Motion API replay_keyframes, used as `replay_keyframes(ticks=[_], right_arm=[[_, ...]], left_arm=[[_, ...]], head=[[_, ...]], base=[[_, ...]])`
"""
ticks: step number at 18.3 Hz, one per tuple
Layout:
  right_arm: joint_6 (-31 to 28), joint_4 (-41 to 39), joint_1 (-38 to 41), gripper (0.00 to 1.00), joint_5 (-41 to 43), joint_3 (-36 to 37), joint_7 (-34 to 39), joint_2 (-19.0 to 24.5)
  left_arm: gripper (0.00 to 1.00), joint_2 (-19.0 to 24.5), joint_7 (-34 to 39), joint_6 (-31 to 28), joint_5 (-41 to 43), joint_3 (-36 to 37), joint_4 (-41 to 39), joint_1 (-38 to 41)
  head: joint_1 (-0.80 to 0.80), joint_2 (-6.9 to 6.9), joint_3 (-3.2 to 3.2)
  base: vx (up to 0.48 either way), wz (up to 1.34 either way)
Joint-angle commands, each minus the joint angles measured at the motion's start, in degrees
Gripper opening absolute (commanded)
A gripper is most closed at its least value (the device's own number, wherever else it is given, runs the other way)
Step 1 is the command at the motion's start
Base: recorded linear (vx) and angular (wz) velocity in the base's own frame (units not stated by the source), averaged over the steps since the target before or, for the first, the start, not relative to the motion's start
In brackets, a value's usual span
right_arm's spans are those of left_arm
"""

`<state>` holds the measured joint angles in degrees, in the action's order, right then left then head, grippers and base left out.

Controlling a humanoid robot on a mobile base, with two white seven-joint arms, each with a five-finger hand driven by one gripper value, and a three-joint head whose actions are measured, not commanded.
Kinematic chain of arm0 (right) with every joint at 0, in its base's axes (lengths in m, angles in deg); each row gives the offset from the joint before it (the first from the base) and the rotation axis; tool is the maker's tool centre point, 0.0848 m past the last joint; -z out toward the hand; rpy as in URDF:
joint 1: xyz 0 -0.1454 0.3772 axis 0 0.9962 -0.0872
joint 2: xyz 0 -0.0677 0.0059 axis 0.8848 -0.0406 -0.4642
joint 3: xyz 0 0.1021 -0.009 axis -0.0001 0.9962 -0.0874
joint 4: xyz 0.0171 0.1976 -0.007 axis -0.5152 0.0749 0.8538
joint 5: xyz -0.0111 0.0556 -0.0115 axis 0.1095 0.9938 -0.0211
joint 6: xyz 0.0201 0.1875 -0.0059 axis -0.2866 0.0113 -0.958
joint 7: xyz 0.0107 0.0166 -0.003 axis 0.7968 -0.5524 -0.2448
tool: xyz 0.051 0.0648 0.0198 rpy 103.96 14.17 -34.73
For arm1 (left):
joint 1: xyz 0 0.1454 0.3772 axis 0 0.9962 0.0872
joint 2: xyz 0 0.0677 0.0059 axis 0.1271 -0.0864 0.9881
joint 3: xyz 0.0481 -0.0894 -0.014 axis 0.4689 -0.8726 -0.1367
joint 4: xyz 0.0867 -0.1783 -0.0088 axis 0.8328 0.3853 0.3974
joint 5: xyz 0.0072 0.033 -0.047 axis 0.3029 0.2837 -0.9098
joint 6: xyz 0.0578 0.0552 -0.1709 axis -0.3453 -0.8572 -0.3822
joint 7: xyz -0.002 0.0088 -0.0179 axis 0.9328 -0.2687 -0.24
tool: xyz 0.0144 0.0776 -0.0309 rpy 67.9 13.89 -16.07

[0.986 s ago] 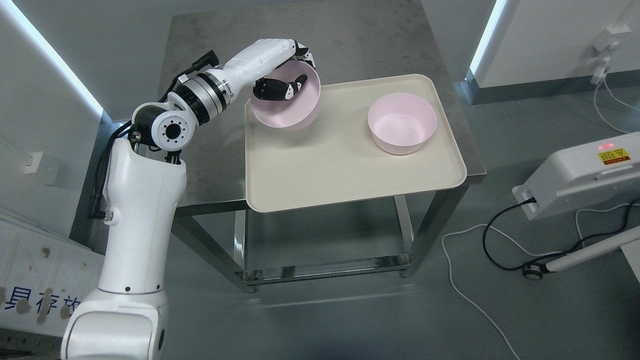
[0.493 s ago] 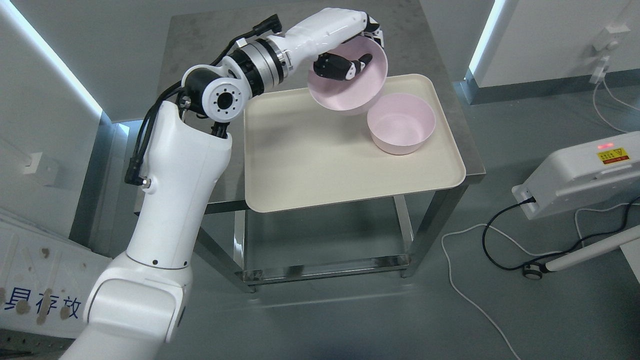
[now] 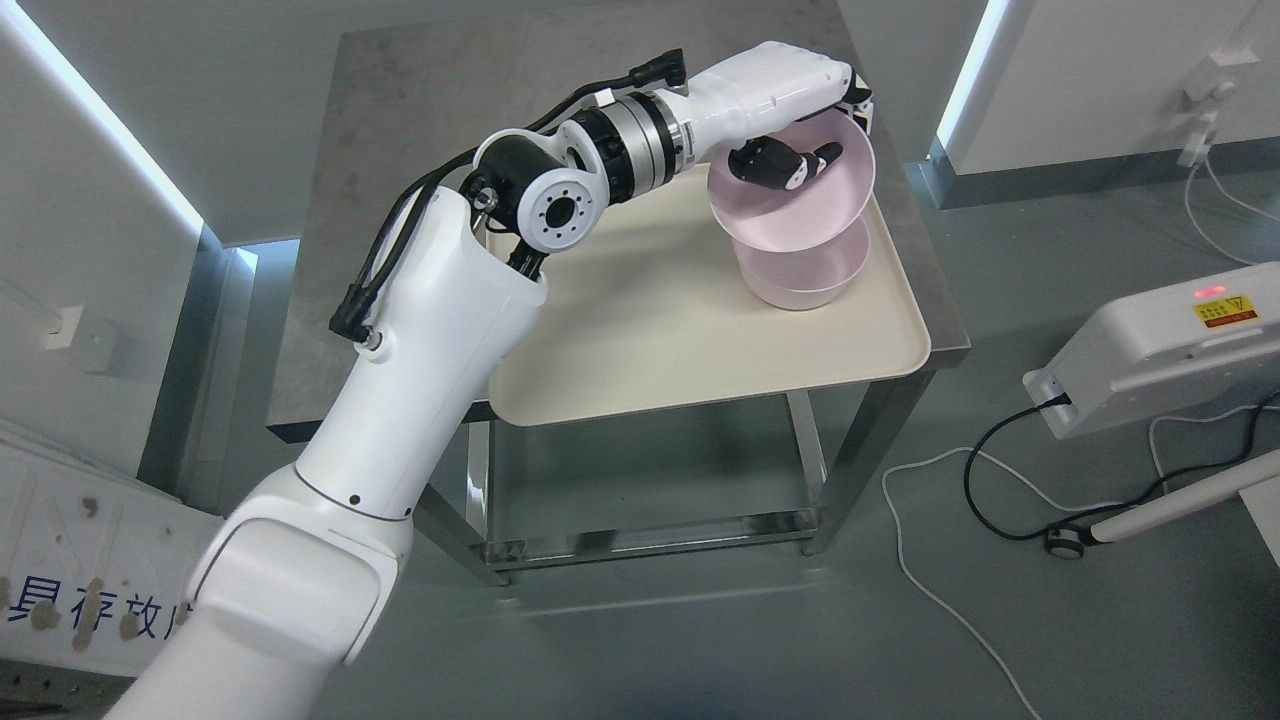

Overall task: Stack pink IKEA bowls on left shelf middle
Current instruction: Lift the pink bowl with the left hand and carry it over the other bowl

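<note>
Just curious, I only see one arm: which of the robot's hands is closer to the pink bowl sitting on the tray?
Left. The left hand holds a second bowl just above the bowl on the tray. The right hand is out of view.

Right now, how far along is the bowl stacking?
Done: the left hand has picked up one pink bowl, gripping its rim with fingers inside. In hand: that bowl hangs tilted directly over the second pink bowl, which sits on the cream tray. Left: lowering it until it nests, then letting go. No stack yet.
</note>
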<state>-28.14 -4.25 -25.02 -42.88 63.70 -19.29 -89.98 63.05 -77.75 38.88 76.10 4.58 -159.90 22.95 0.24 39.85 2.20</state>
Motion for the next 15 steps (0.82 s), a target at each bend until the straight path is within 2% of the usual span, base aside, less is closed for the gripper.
replay_keyframes(ticks=[1,5,15], right_arm=[[0.27,0.0,-0.02,1.0,0.0,0.0,-0.01,-1.0],[0.27,0.0,-0.02,1.0,0.0,0.0,-0.01,-1.0],[0.27,0.0,0.06,1.0,0.0,0.0,-0.01,-1.0]], left_arm=[[0.03,-0.26,1.92,0.49,0.05,7.34,10.15,-2.74],[0.03,-0.26,2.54,1.98,0.14,6.81,14.38,-3.98],[0.07,-0.26,2.63,1.98,0.23,5.41,15.7,-3.98]], head=[[0.0,0.0,0.0],[0.0,0.0,0.0],[0.0,0.0,0.0]], base=[[0.0,0.0],[0.0,0.0],[0.0,0.0]])
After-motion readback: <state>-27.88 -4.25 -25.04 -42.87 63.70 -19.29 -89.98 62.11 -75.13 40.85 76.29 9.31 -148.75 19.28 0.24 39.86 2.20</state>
